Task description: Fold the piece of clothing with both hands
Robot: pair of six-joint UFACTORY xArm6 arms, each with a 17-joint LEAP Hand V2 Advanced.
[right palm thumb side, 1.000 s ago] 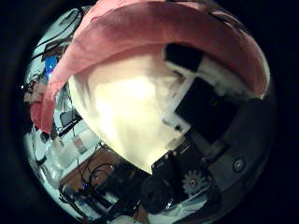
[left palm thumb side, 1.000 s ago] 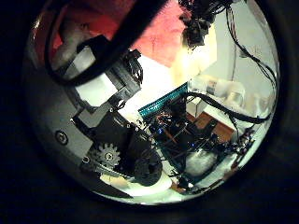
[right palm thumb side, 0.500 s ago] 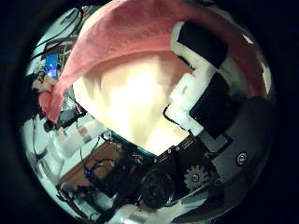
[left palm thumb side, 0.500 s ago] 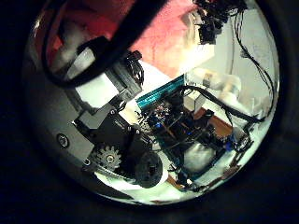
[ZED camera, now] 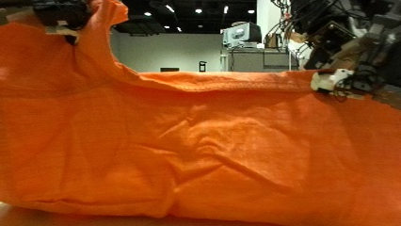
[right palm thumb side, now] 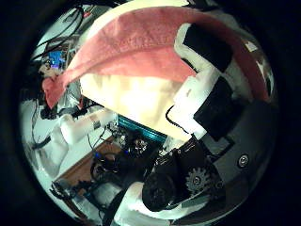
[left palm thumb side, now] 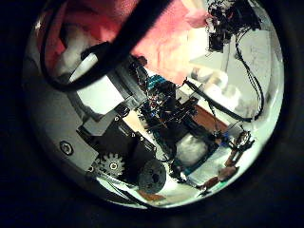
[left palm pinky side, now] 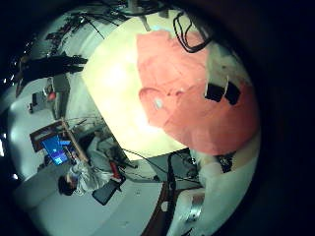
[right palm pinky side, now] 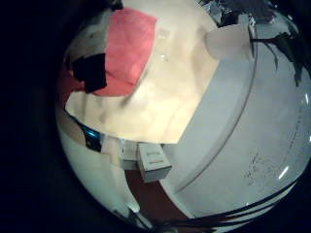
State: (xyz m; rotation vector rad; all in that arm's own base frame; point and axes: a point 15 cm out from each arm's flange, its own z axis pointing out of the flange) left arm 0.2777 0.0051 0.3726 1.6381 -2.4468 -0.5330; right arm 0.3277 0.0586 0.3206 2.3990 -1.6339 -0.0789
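In the outside view a large orange garment [ZED camera: 188, 141] hangs spread between both hands and fills most of the view. My left hand [ZED camera: 63, 14] is shut on its upper corner. My right hand [ZED camera: 336, 66] is shut on its upper edge at the other side. The lower hem reaches down to the pale table [ZED camera: 31, 213]. The left little finger side palm view shows the garment [left palm pinky side: 182, 98] over the table [left palm pinky side: 113, 74], with fingertips [left palm pinky side: 219, 92] on it. The right thumb side palm view shows the cloth's edge [right palm thumb side: 132, 42] draped over a finger [right palm thumb side: 202, 52].
A monitor [ZED camera: 242, 35] and a cabinet stand far behind the cloth. The right little finger side palm view shows the table [right palm pinky side: 180, 87] next to a white wall, with a box [right palm pinky side: 154, 160] below its edge. Racks of electronics [left palm thumb side: 171, 104] stand beside the table.
Both thumb side palm views have shifted, so both hands have moved with the cloth held. Less of the pale table shows in each.
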